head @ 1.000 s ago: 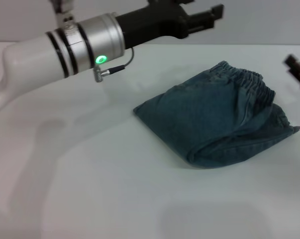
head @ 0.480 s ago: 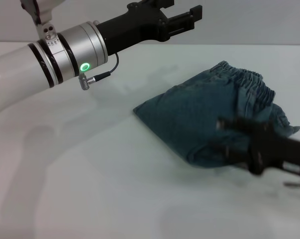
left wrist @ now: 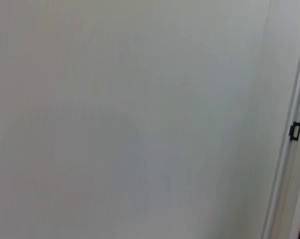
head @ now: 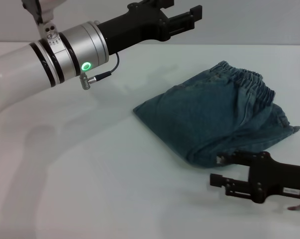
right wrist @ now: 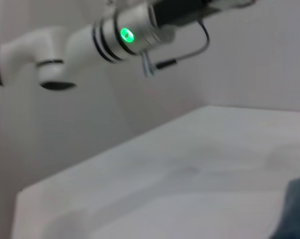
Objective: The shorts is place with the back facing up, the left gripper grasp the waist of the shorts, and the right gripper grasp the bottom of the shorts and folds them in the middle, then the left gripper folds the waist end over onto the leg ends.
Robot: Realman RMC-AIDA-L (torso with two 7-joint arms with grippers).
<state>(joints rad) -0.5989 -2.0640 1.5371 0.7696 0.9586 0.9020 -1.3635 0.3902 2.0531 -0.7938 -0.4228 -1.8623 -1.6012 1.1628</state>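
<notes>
The shorts point(head: 217, 117) lie folded into a compact bundle on the white table point(head: 100, 169), toward the robot's right and past the middle of the surface. The gathered waist point(head: 249, 82) sits on top at the far right of the bundle, laid over the layers beneath. A rounded fold runs along the near edge, and a frayed hem corner point(head: 289, 127) pokes out on the right. No pockets or embroidery show on the upward face.

Nothing else rests on the table around the bundle. Wide bare surface stretches to the left and toward the near edge. The table's far edge runs close behind the waistband, so there is less room on that side. In the right wrist view only a dark blue corner of the denim point(right wrist: 296, 211) shows, beyond bare tabletop.

The left gripper point(head: 182, 12) hangs high above the far side of the table, left of the shorts and well apart from them. Its two black fingers are spread and hold nothing. The silver wrist behind it carries a lit green ring light point(head: 85, 66). Its own wrist view shows a pale blank surface and, at the right, a rail with black fittings.

The right gripper point(head: 217, 169) hovers low just in front of the folded near edge, close to the denim but not touching. Its fingers stand apart, empty.
</notes>
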